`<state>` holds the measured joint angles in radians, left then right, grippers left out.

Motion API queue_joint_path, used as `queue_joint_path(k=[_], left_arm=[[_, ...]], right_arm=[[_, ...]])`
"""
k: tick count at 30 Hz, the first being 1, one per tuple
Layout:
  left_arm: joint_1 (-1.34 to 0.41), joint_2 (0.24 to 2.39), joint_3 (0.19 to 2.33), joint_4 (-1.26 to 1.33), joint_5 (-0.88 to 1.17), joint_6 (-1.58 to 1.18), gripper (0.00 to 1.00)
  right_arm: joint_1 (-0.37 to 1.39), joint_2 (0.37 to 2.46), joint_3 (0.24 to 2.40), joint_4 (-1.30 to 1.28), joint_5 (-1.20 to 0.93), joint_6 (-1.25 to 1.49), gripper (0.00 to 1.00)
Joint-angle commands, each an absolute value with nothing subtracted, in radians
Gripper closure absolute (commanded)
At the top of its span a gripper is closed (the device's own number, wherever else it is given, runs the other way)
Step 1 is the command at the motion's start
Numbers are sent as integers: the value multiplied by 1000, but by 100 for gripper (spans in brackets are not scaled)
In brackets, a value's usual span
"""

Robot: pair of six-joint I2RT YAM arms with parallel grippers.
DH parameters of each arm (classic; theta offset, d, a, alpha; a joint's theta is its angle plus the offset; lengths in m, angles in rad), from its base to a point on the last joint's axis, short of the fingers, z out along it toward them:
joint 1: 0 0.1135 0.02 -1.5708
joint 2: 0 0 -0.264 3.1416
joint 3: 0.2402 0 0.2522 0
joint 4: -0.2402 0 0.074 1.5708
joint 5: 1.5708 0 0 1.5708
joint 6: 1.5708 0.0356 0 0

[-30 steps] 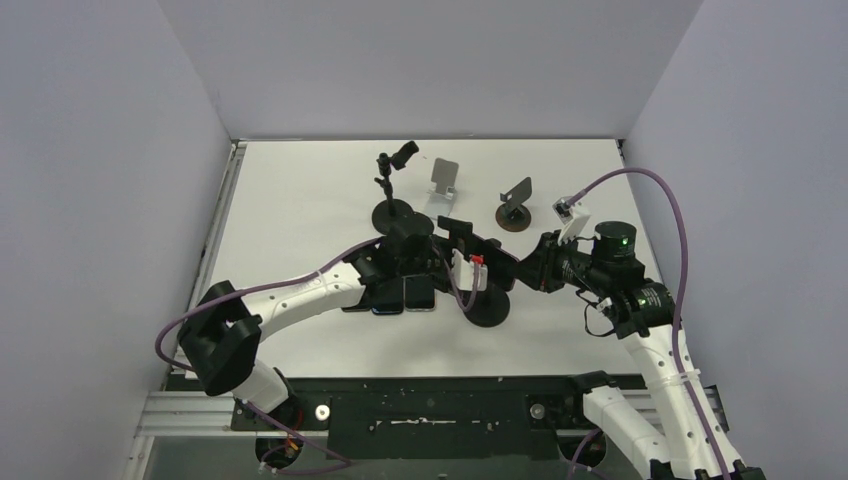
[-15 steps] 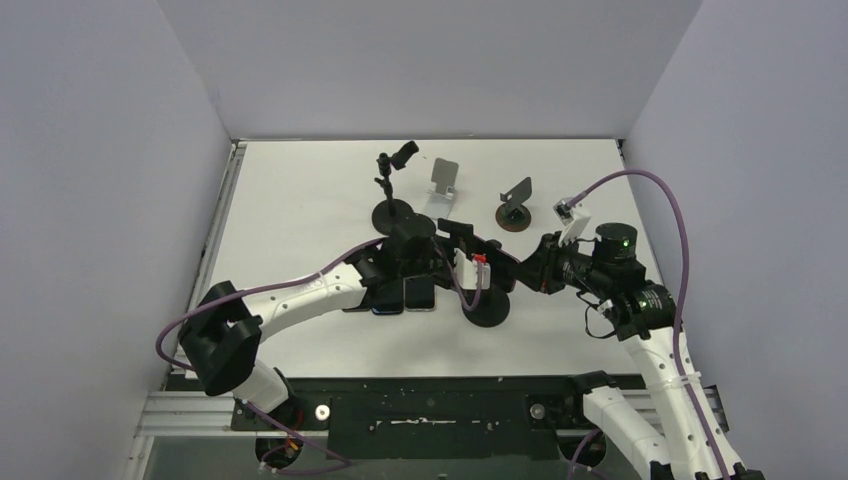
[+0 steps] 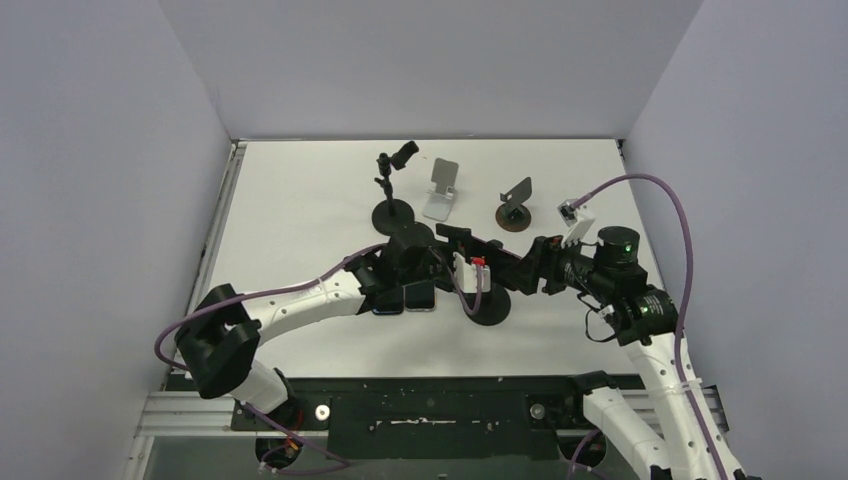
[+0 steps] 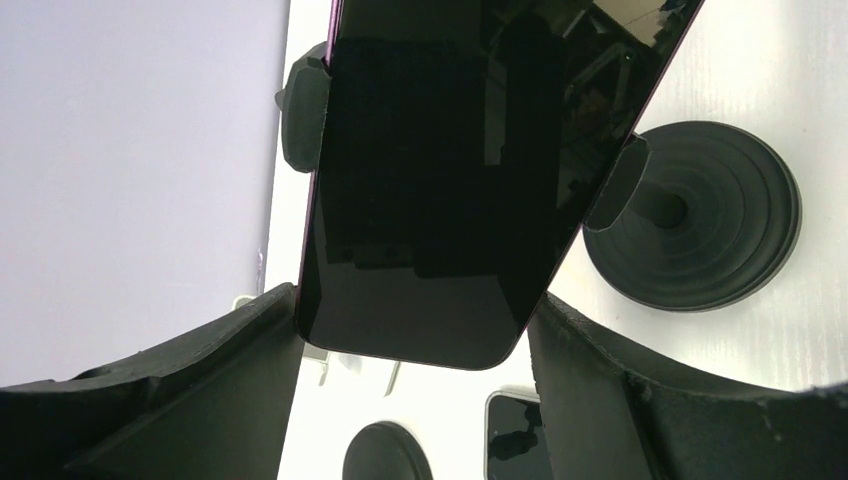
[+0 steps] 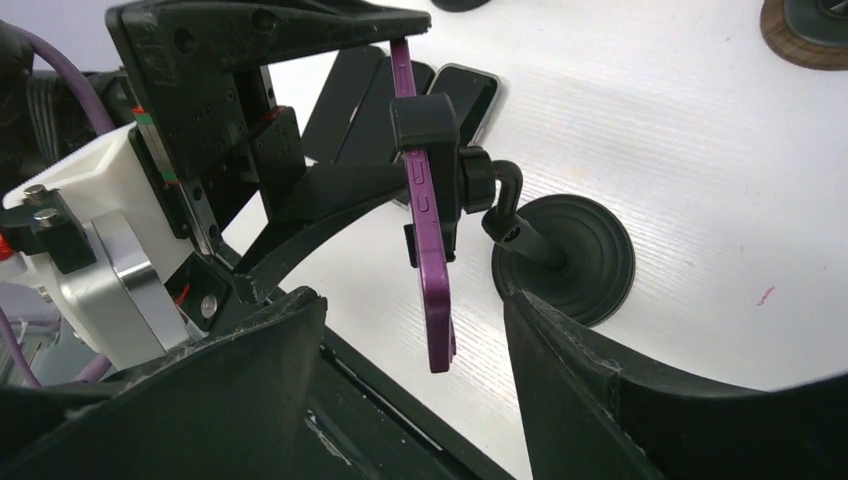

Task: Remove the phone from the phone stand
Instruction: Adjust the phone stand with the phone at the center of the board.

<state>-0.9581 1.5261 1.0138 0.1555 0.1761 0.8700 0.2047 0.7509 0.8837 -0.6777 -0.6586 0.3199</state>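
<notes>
A purple phone (image 5: 432,270) with a dark screen (image 4: 440,190) sits in the side clamps (image 4: 305,110) of a black phone stand on a round suction base (image 5: 570,255) (image 3: 487,310). My left gripper (image 4: 415,310) has its fingers (image 4: 200,390) against both long edges of the phone's free end, shut on it. My right gripper (image 5: 415,300) is open. The phone's end hangs edge-on between its fingers (image 5: 620,390) and touches neither. In the top view the two grippers meet over the stand, left (image 3: 470,262) and right (image 3: 520,275).
Several dark phones (image 3: 420,293) (image 5: 465,95) lie flat on the white table just left of the stand. At the back stand a black gooseneck holder (image 3: 395,210), a silver stand (image 3: 442,190) and a wood-based stand (image 3: 515,210). The table's black front rail (image 5: 400,400) runs below the phone.
My right gripper was shut and has opened. My left gripper's jaws have narrowed onto the phone's edges.
</notes>
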Motion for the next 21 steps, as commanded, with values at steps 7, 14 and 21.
queue_joint_path(k=[7,14,21], left_arm=[[-969,1463,951,203,162,739,50],[-993,1440,917,210,129,661,61],[-1046,1440,910,220,22,581,77]], right_arm=[[213,615,805,-476,-574,444,29],[214,536,728,-352,-541,531,29],[214,473,642,-241,-518,595,29]])
